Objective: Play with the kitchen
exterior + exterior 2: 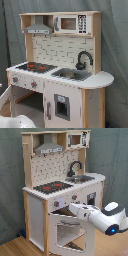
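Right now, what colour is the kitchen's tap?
The faucet is black, clearest in the first exterior view.

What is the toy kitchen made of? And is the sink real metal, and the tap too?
The kitchen looks like wood: pale bare panels on the sides, smooth white-painted fronts. The sink is grey and shiny, so it could be metal or silver plastic; I can't tell which. The faucet is glossy black, probably plastic or painted metal. The oven door has a see-through window, likely clear plastic.

No legible text, labels or numbers — microwave keypad (82,23) marks unreadable
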`<state>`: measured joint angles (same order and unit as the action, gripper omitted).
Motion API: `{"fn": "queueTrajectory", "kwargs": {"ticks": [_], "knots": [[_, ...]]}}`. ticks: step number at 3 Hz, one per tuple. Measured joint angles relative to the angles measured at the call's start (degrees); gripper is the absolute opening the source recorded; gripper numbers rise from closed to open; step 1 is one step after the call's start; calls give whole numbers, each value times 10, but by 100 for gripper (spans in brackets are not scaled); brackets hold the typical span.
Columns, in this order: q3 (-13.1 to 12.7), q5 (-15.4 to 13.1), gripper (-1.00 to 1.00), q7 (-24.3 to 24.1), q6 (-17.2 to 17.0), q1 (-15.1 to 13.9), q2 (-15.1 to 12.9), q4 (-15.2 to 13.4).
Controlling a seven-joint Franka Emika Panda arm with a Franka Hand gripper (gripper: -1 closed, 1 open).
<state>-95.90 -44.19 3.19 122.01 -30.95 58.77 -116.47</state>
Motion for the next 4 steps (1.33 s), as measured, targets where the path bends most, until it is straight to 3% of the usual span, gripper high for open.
{"fn": "queueTrajectory", "kwargs": {"ticks": [1, 2, 4], "knots": [[-5, 1, 100, 10, 50, -15, 0, 24], [27, 1, 100, 54, 62, -7, -1, 39], [94, 1, 100, 143, 63, 49, -9, 24]]}}
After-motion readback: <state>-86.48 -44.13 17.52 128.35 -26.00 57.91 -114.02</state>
